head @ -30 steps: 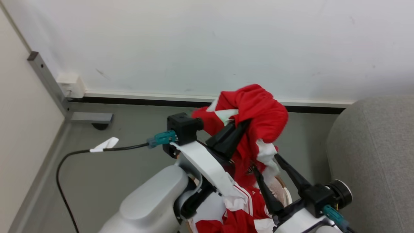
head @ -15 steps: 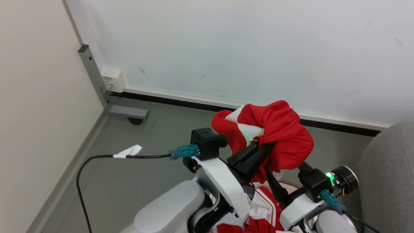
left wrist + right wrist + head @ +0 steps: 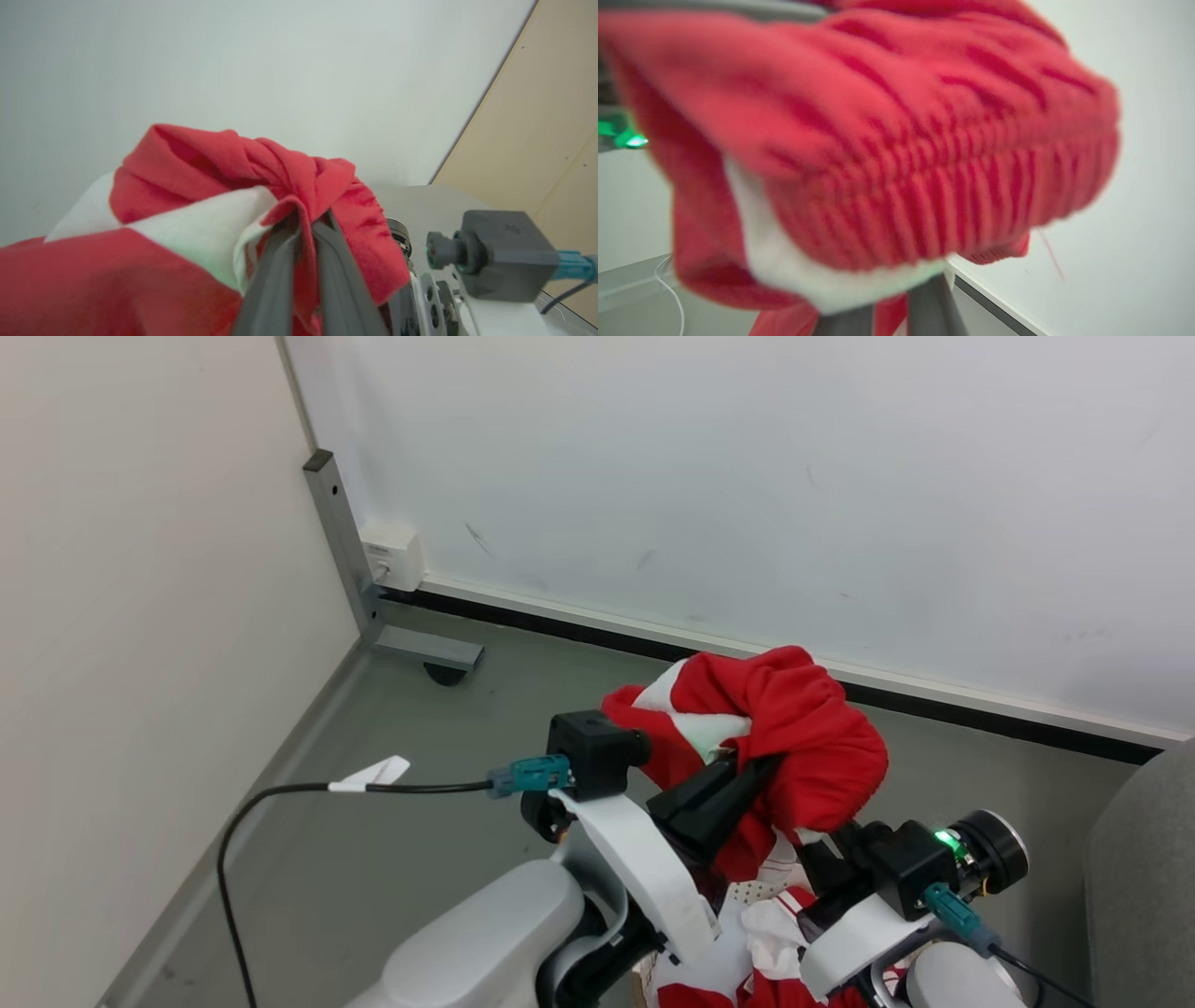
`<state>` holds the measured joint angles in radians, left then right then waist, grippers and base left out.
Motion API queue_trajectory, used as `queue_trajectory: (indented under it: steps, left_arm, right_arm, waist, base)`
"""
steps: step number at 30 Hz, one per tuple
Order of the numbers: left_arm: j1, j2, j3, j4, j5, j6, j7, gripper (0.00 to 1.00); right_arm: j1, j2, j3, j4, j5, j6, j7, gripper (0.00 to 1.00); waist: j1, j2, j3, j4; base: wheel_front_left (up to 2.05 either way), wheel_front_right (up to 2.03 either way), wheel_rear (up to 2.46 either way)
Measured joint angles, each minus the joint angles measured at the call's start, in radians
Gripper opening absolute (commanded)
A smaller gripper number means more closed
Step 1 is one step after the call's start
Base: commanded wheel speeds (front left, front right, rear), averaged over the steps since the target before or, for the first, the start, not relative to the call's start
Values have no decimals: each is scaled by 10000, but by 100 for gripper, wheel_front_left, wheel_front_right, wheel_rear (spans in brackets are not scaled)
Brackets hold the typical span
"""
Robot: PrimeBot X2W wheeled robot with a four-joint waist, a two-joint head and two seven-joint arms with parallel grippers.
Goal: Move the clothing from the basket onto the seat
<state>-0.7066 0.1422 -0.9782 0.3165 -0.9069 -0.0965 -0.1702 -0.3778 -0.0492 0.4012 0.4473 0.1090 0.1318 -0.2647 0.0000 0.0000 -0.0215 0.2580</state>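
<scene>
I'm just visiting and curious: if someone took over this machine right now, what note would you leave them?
Left pincer: shut on a red clothing bundle held up in the air.
Right pincer: under that bundle; shut; whether on its cloth, unclear.
Seat: grey, at the robot's right, apart from the bundle.
Done: bundle lifted.
Left: carry it to the seat, release, then fetch the clothing lower down between the arms.

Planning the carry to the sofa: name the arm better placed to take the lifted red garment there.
Right. The left gripper is shut on the clothing, red fabric pinched between its fingers. The right gripper sits nearer the seat, and has just shut, but cloth drapes over it, grip unclear.
</scene>
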Motion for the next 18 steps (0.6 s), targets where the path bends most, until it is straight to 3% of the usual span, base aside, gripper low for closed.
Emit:
queue_trajectory:
  steps: [7, 8, 9, 18]
  left_arm:
    - [168, 132, 142, 391, -102, 23, -176, 1]
    - [197, 140, 151, 433, -117, 40, -209, 41]
    - [217, 142, 150, 474, -150, 48, -244, 100]
    - [401, 173, 265, 337, -314, -61, -518, 100]
  right_arm:
    - [418, 0, -92, -587, 614, 0, 6, 0]
    - [476, 0, -115, -654, 690, 0, 4, 0]
    - [553, 0, -148, -694, 784, 0, 6, 0]
    - [924, -15, -949, -1126, 1262, 0, 4, 0]
  waist:
    - [0, 0, 71, -282]
    - [1, 0, 85, -345]
    - [1, 0, 101, -414]
    - [1, 1, 336, -1207]
  base:
    - [0, 0, 0]
    - [0, 0, 0]
    - [0, 0, 0]
    - [0, 0, 0]
